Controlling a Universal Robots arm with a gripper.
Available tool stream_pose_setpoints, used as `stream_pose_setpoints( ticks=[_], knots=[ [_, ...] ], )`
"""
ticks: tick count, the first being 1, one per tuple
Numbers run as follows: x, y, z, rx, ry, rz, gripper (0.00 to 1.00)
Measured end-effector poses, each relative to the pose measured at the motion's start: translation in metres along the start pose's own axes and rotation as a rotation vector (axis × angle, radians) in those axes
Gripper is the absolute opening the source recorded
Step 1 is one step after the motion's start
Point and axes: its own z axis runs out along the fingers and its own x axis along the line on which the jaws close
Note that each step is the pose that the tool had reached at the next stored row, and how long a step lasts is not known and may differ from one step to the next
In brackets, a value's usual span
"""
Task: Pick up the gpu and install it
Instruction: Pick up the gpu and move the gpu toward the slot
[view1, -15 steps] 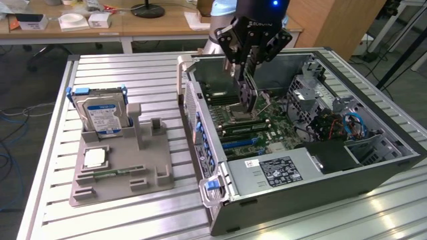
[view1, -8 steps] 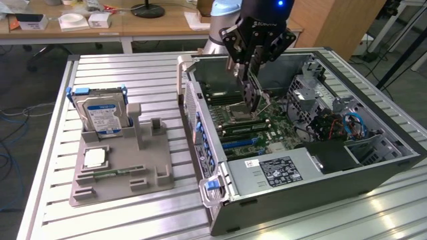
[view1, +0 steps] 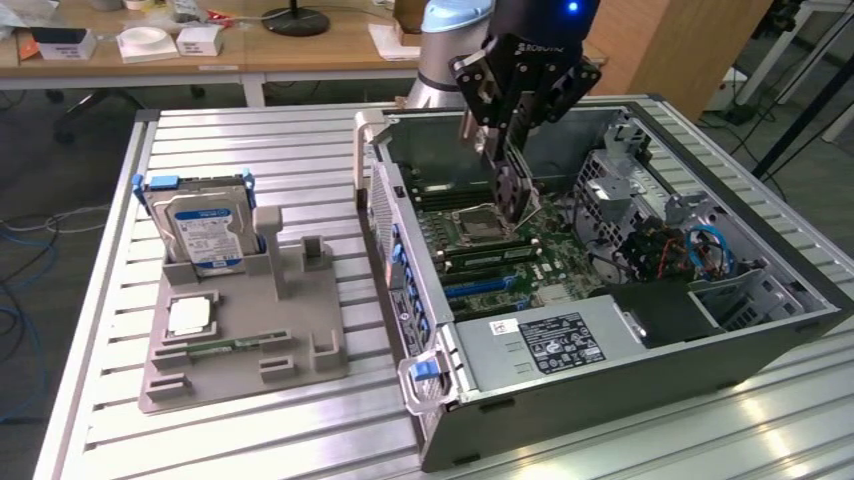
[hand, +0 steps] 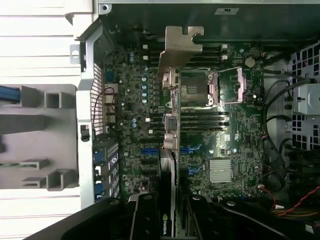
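Our jaws are clamped on the gpu (view1: 514, 195), which hangs on edge above the motherboard (view1: 534, 255) inside the open case (view1: 641, 395) and is not yet seated. To do this well, we judge, we should line its lower edge along a blue slot (hand: 146, 150), turn the bracket (hand: 179, 47) toward the rear wall, and lower it straight without tilt.

at nine o'clock on my surface (view1: 267, 130), a grey holder (view1: 314, 350) carries an upright hard drive (view1: 207, 235); a green memory stick (view1: 238, 345) stands on edge at its six o'clock.
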Motion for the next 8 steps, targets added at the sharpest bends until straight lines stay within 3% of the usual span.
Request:
stream_pose_setpoints(
  ticks=[8],
  knots=[
    [-0.0091, 0.0004, 0.0002, -0.0001, 0.0001, -0.001, 0.26]
  ],
)
